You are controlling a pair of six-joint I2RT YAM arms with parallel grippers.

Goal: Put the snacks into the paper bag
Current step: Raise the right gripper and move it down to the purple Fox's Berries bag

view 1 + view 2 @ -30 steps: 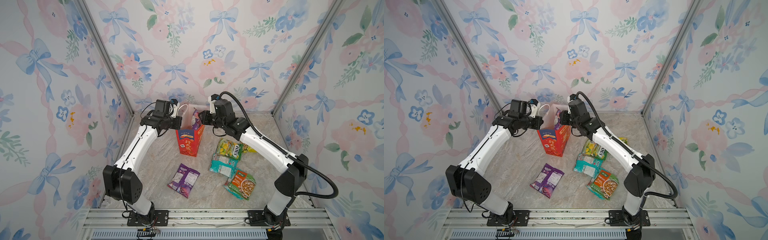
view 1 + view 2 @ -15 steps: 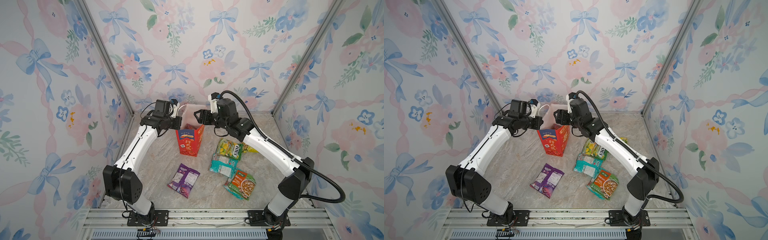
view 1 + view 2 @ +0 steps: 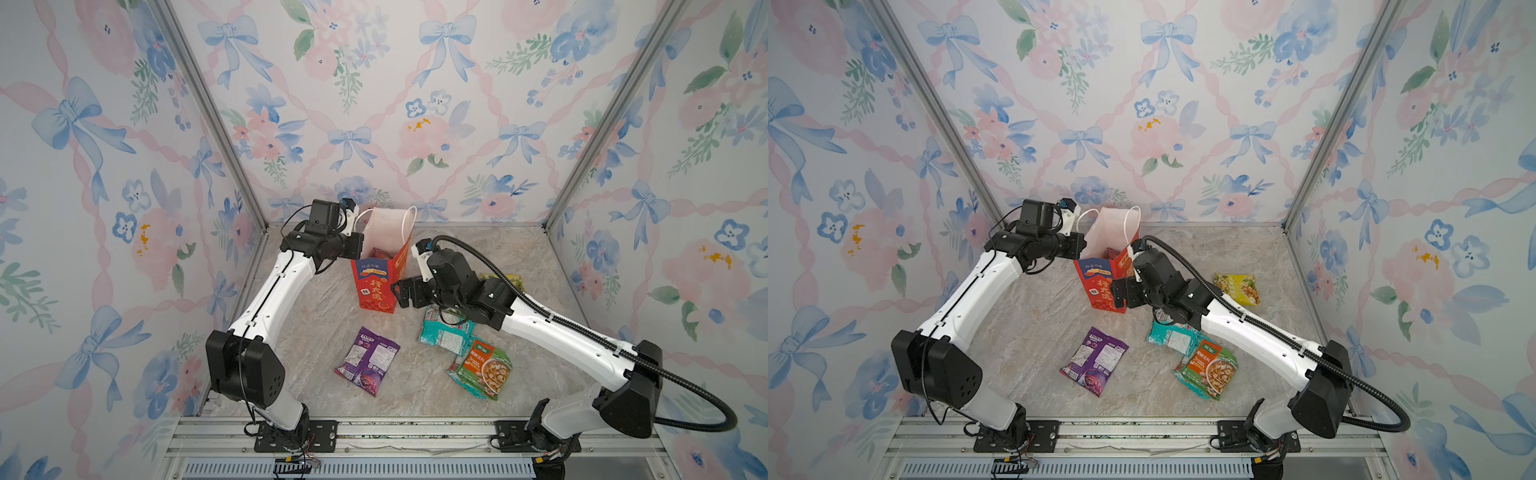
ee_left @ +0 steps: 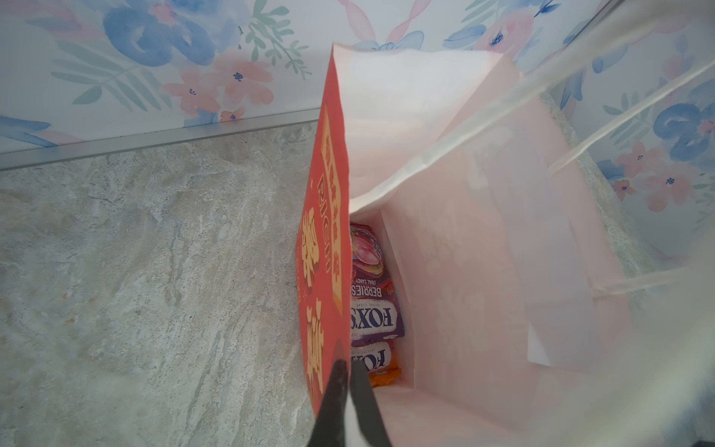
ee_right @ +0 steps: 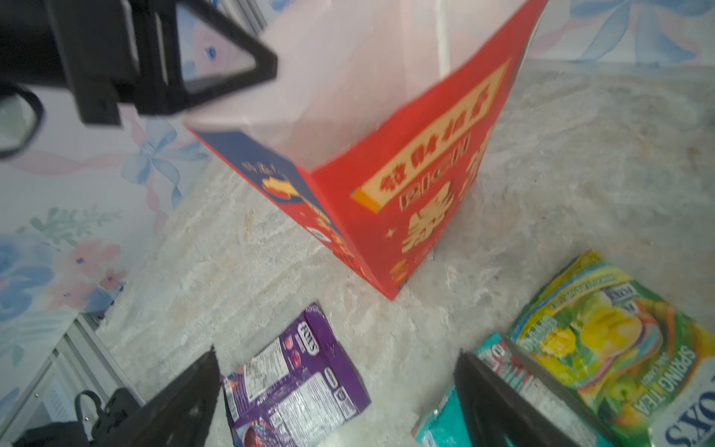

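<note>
the tall red paper bag with white inner side and white cord handles stands upright near the back edge of the marbled worktop, left of its middle. the left gripper is pinched tight on the bag's red left side wall at the rim, one finger outside and one inside, keeping the mouth open. inside, in the left wrist view, a magenta-purple fox's berries packet lies over an orange fox's packet at the bottom.

the right gripper has its jaws spread wide and holds nothing; it hovers just beside the bag's right side, low over the worktop.

outside the bag are the flat purple crinkly packet toward the front edge, the teal packet partly under the right arm, the green packet with an orange panel overlapping the teal one's front corner, the yellow-green spring tea packet beside the teal one, and the yellow packet toward the right edge.

these packets look light, thin and slippery, their film likely to crumple and slide instead of resisting. a pinch across a sealed edge or corner should hold better than a grab on the puffy middle. the purple one lies alone and seems the easiest to take; the teal one is pinned by its neighbour. the bag is stiff paper but light, so it would likely tip without the left hold.
</note>
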